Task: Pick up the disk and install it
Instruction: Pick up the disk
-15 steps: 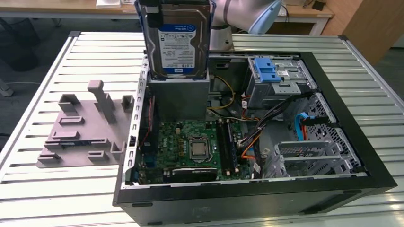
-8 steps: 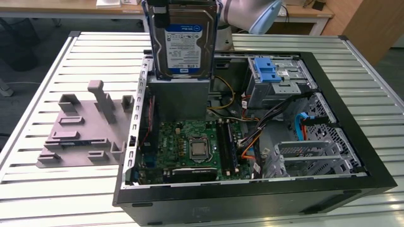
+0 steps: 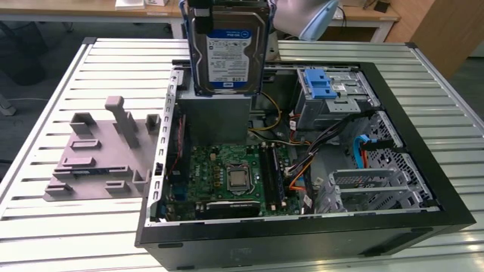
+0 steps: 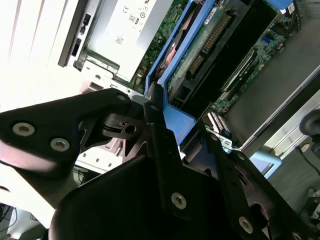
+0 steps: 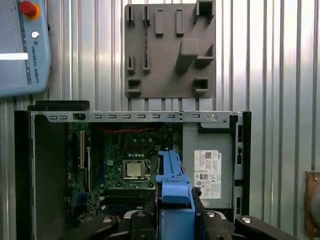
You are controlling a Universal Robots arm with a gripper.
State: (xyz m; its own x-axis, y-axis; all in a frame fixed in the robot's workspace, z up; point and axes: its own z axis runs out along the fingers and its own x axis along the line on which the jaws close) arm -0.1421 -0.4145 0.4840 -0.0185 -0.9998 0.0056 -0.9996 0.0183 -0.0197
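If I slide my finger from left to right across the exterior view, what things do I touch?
grey plastic holder → the disk, held up above the computer → blue bracket

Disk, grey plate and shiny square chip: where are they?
The disk [image 3: 226, 56], exterior view, on its white-and-blue label.
The grey plate [image 5: 170, 75], first wrist view, on its flat bare middle.
The shiny square chip [image 3: 237, 180], exterior view, on its metal top.
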